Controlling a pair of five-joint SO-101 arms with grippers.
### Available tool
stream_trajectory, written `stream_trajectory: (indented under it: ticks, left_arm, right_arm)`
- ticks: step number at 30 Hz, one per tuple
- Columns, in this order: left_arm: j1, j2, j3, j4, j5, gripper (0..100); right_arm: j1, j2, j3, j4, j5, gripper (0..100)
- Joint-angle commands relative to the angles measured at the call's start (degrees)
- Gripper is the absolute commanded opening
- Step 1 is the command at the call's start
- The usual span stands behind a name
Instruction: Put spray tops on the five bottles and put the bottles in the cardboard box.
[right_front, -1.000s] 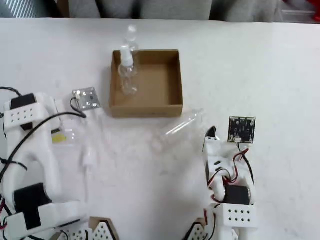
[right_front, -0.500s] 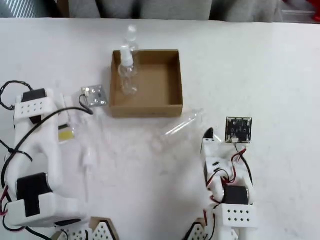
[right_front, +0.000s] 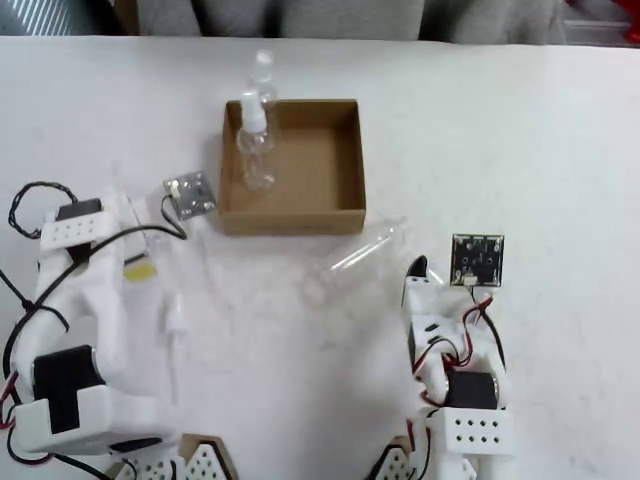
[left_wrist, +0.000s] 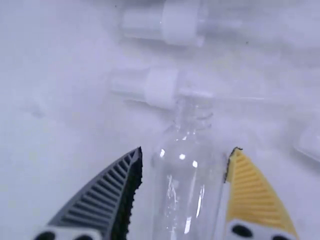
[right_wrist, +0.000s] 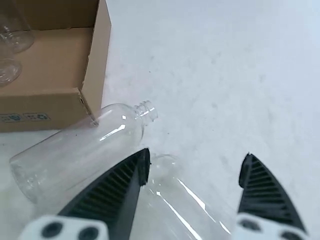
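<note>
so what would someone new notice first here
The brown cardboard box stands out in the middle of the white table, with two capped bottles upright by its left wall. The left gripper straddles an uncapped clear bottle, two loose spray tops just past its neck. The right gripper hangs open over more bare bottles lying by the box's front corner.

Left arm (right_front: 85, 300): you see white shells, a black motor block and a looping black cable (right_front: 28, 192).
Right arm (right_front: 452, 345): white shells, red and black wires (right_front: 470, 318).
Left claw (left_wrist: 186, 152): your grey finger (left_wrist: 100, 210) and yellow finger (left_wrist: 252, 195), both ribbed.
Right claw (right_wrist: 196, 154): black ribbed fingers (right_wrist: 110, 192).
</note>
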Motion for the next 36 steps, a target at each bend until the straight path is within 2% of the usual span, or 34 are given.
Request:
stream_trajectory:
  ticks: [1, 10, 14, 17, 20, 23, 28, 31, 36]
  left_arm:
    - [0.6, 1.3, -0.8, -1.1, 0.4, 28]
    - [-0.4, 16.8, -9.9, -1.8, 0.9, 27]
    - [-1.3, 17.7, -11.9, -1.6, 3.1, 19]
    - [-1.1, 17.6, -13.3, 2.5, 3.4, 12]
    - [-1.1, 17.6, -17.4, 12.0, 5.4, 11]
    - [-1.2, 17.6, -24.1, 22.5, 14.2, 11]
    - [-3.2, 17.7, -35.3, 34.9, 34.9, 11]
    - [-7.6, 17.8, -39.8, 37.2, 48.4, 11]
    - [-14.6, 18.1, -41.0, 35.4, 68.2, 11]
  right_arm:
    - [-0.6, -0.7, -0.6, -0.3, 0.7, 26.5]
    - [-0.6, -0.7, -0.5, -0.3, 0.7, 26.5]
    - [-0.6, -0.7, -0.5, -0.3, 0.7, 26.5]
    - [-0.6, -0.7, -0.5, -0.3, 0.7, 26.5]
    - [-0.6, -0.7, -0.5, -0.3, 0.7, 26.5]
    - [-0.6, -0.7, -0.5, -0.3, 0.7, 26.5]
    - [-0.5, -0.7, -0.4, -0.3, 0.7, 26.5]
    - [-0.5, -0.7, -0.1, -0.3, 0.7, 26.5]
    - [-0.5, -0.7, 0.0, -0.3, 0.7, 26.5]
